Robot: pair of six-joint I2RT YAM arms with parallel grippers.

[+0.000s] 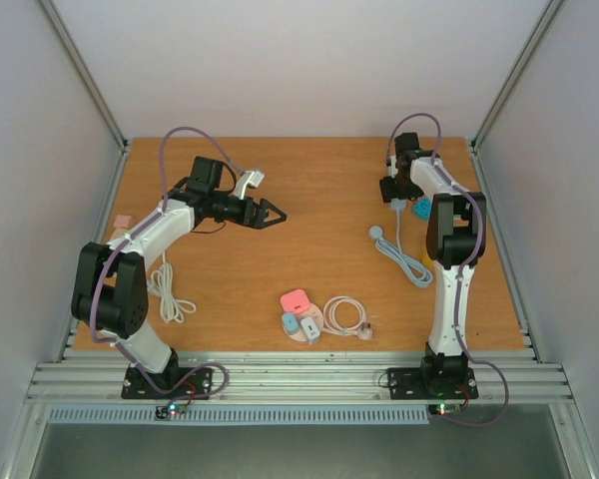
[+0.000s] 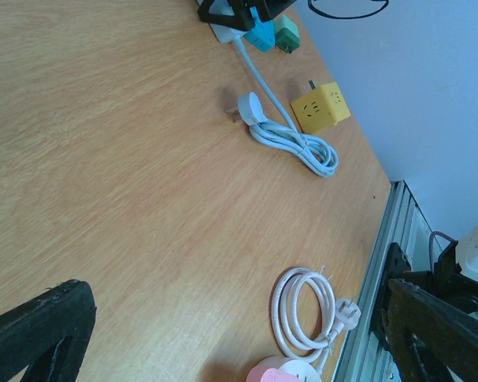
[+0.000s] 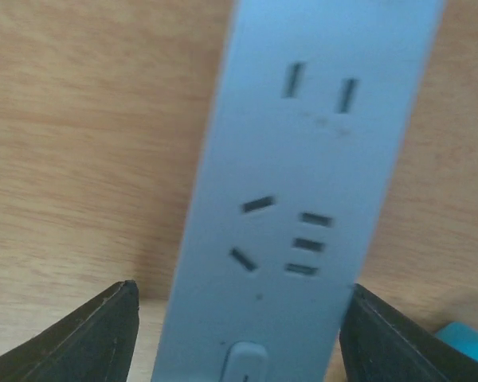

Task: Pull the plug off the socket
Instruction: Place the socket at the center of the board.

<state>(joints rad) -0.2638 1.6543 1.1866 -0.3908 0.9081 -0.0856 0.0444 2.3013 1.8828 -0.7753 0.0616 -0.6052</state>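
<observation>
I see my right hand [image 3: 243, 290] released astride the power strip [image 3: 303, 159], sockets bare, teal plug [image 3: 466, 338] beside it: unplugging looks done.

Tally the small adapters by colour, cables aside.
Teal: 1
Green: 1
Yellow: 1
Blue: 1
White: 1
Pink: 1, plus one pink block at the left edge, kind unclear
Total: 6 sure, 7 at most
</observation>
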